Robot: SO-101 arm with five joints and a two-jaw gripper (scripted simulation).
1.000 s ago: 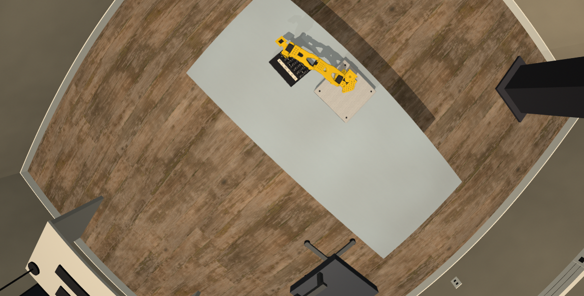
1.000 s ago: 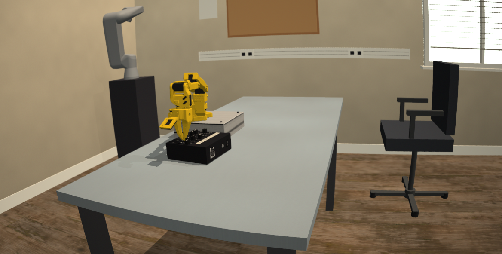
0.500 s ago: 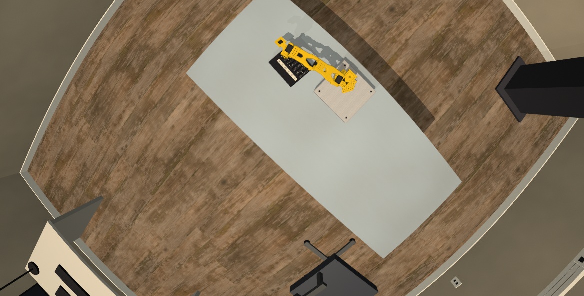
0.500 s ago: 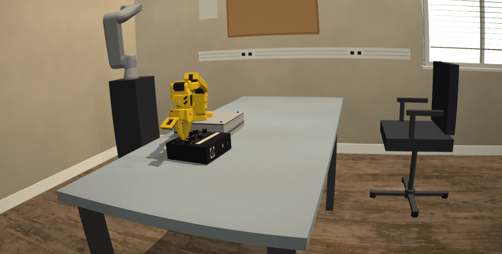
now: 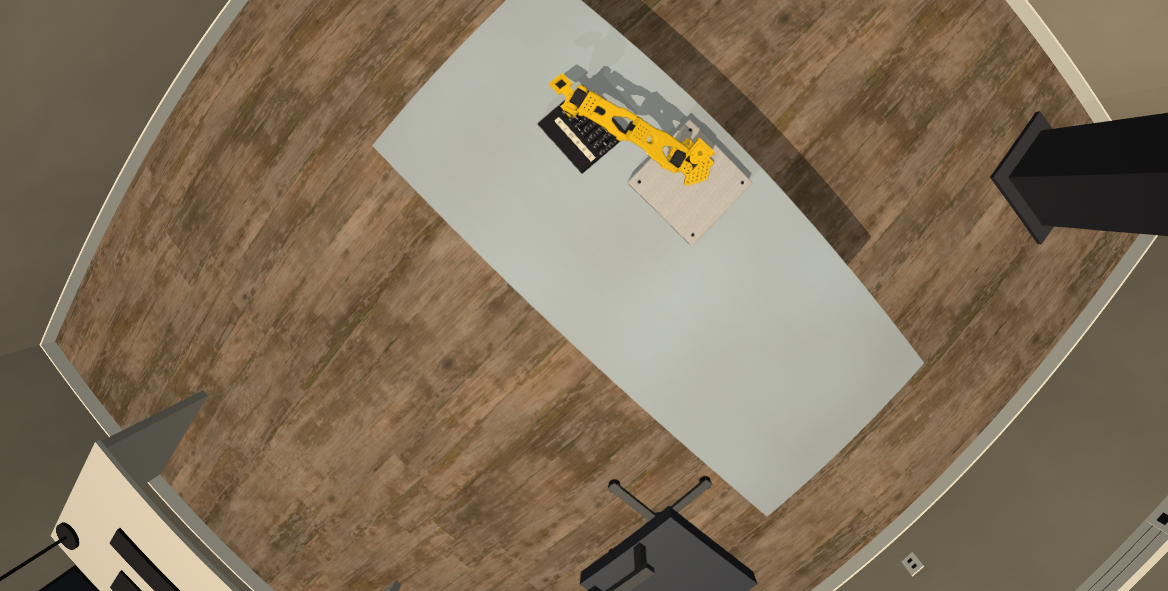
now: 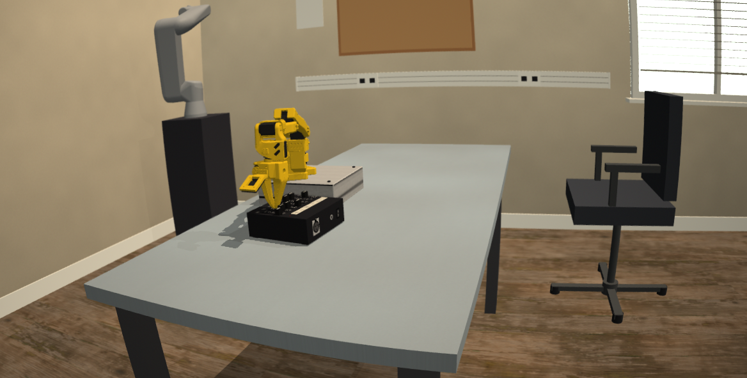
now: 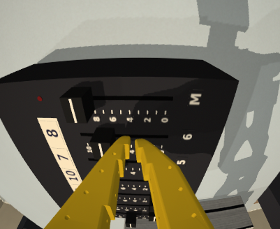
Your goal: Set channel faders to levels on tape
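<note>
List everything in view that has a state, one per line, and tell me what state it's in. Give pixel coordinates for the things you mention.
Gripper (image 5: 569, 111) (image 6: 274, 208) (image 7: 132, 139): shut, holding nothing.
Master fader (image 7: 77, 105): near the slot's high end, beyond the 8 mark.
Channel 6 fader (image 7: 102, 139): upper part of its slot, short of the 10 end.
Red indicator (image 7: 40, 98): cannot tell whether lit.
Window blind (image 6: 674, 14): lowered most of the way.
Office chair (image 5: 670, 554) (image 6: 616, 203): upright, unoccupied.

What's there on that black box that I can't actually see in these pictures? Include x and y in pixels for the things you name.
- Fader 5's knob: no view shows it; in the wrist view the gripper (image 5: 563, 114) (image 6: 274, 206) (image 7: 132, 141) covers part of its slot.
- Rest of the tape (image 5: 574, 138) (image 6: 309, 206) (image 7: 52, 133): below the 10, the gripper hides it in the wrist view.
- Tape numbers, top and exterior views: too small to read.
</note>
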